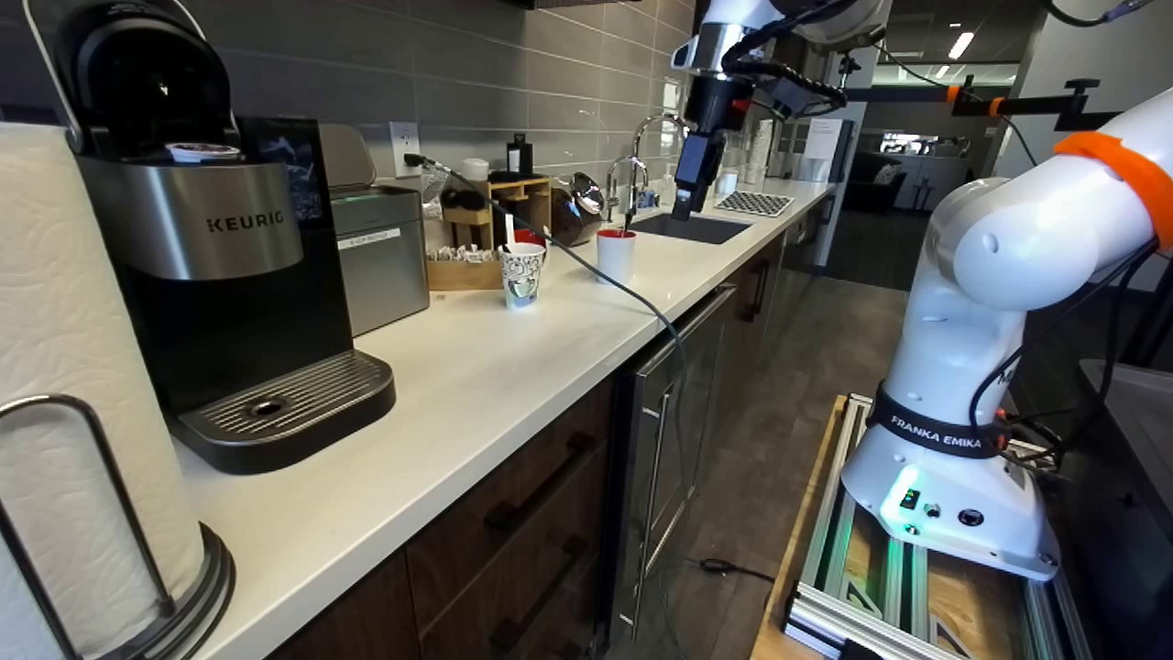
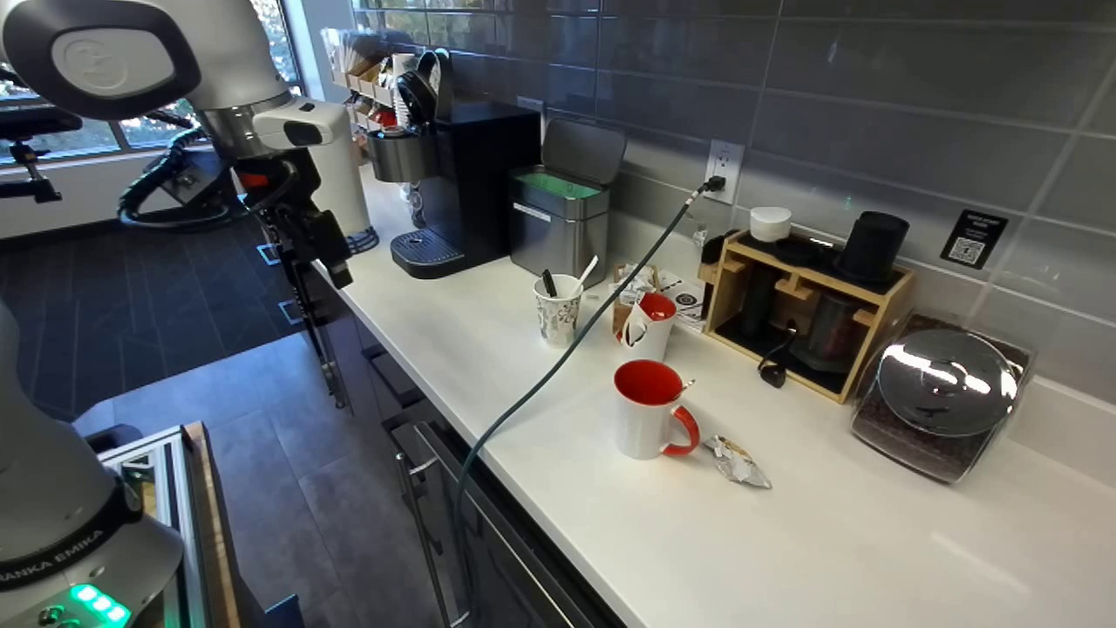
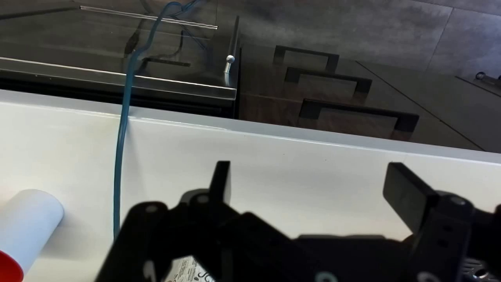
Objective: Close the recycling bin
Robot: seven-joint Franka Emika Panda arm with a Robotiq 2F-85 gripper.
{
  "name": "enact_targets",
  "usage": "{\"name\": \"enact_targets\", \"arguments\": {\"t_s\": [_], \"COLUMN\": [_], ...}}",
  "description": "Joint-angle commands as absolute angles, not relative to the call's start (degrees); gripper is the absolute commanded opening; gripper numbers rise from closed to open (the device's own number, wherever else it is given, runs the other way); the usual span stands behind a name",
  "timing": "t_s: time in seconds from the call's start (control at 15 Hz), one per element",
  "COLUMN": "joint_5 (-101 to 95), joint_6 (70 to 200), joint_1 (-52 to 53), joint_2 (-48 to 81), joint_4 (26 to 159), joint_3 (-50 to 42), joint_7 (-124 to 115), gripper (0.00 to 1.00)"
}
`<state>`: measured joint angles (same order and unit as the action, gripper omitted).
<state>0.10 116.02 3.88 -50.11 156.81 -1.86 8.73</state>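
Daylight showed through the window [image 2: 275, 39] in an exterior view, and white glare streaked the jar lid [image 2: 946, 384]. In the wrist view the counter [image 3: 289, 196] was bright, the floor [image 3: 352, 27] dim, the gripper [image 3: 308, 174] nearly black.

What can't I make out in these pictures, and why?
Recycling bin, inside bottom: hidden by its walls, both exterior views.
Patterned cup, mostly: covered by the gripper, wrist view.
White mug, remainder: cut off, wrist view's left edge.
Wall sign, wording: too small, in an exterior view.
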Motion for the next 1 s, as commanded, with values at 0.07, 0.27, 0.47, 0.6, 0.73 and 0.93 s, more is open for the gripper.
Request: {"name": "enact_targets", "arguments": {"t_s": [0.07, 0.27, 0.47, 0.6, 0.73, 0.93], "joint_5": [0.79, 2.38, 6.32, 10.72, 17.80, 28.35], "joint_6": [123.32, 130.37, 130.55, 129.87, 128.71, 125.66], "joint_1": [4.80, 8.50, 14.39, 18.55, 21.71, 23.75], "joint_2": [-46.94, -40.72, -33.24, -27.95, -22.02, -13.36], "joint_4": [153.92, 146.59, 136.91, 130.51, 124.66, 117.82], "joint_3": [-3.62, -9.57, -16.37, -20.19, -22.82, -25.60], "joint_7": [11.34, 21.33, 32.62, 40.71, 49.42, 61.50], "gripper": [1.00, 1.00, 1.00, 1.00, 1.00, 1.00]}}
